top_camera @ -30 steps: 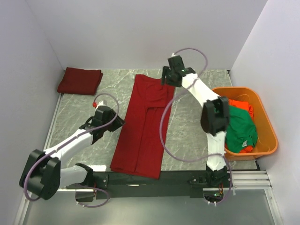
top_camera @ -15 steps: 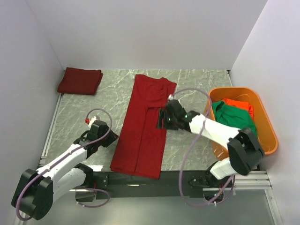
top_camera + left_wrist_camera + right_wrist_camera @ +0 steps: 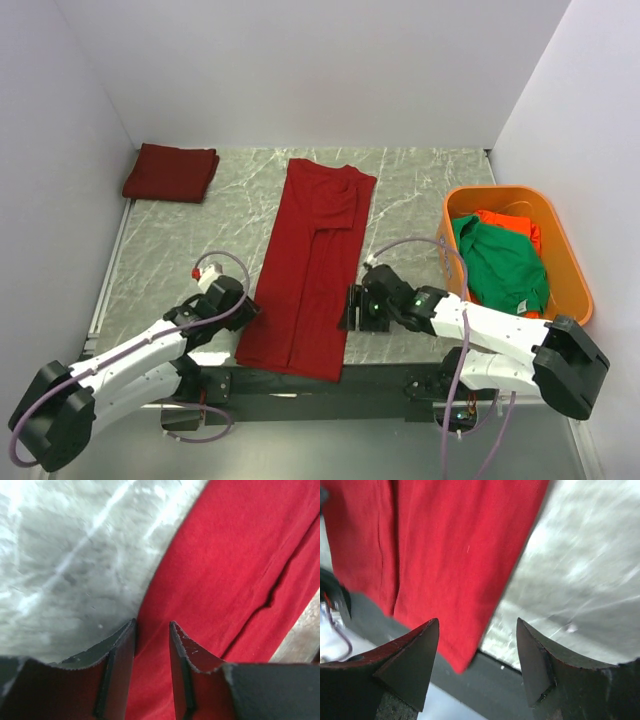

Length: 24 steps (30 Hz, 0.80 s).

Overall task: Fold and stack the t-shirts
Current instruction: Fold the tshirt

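Crimson t-shirt (image 3: pixel 310 265): long folded strip, mid-table (image 3: pixel 420 190), lengthwise from near edge to far edge, sleeve end far | left gripper (image 3: pixel 152 625): parted, empty, over near-left hem | right gripper (image 3: pixel 477 622): wide apart, empty, near-right hem

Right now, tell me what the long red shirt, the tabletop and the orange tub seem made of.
Long red shirt: soft matte cloth, creased, with seams.
Tabletop: grey stone look, white veins, slight sheen; maybe laminate.
Orange tub: probably rigid plastic, smooth thin rim.

Crimson spread shirt (image 3: pixel 310 260), crimson folded shirt (image 3: pixel 171 172), green shirt (image 3: pixel 505 265), orange tub (image 3: pixel 500 192), grey veined table (image 3: pixel 420 200)
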{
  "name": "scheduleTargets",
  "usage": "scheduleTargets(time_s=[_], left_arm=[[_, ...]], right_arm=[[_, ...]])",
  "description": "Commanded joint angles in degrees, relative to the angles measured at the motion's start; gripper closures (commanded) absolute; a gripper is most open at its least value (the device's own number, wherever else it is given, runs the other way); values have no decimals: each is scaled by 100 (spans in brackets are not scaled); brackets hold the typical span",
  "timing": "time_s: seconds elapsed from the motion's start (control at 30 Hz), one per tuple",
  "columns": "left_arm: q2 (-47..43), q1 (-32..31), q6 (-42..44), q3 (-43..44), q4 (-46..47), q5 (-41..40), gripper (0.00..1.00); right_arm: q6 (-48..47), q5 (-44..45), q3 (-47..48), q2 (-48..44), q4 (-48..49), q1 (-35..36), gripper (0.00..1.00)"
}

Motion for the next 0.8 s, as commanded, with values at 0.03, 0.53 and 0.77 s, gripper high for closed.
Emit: scheduleTargets(time_s=[0.03,0.53,0.77], left_arm=[[164,-456,-464,-59,-484,-237,62],[-144,-695,-456,416,-1196,-378,63],[-381,-686,-280,583,-1346,-378,62]], right_arm=[[410,-541,-270,-134,162,446,30],[1737,-1404,-1167,147,1313,1484,39],[2424,-1159,-1545,-55,1551,1642,43]])
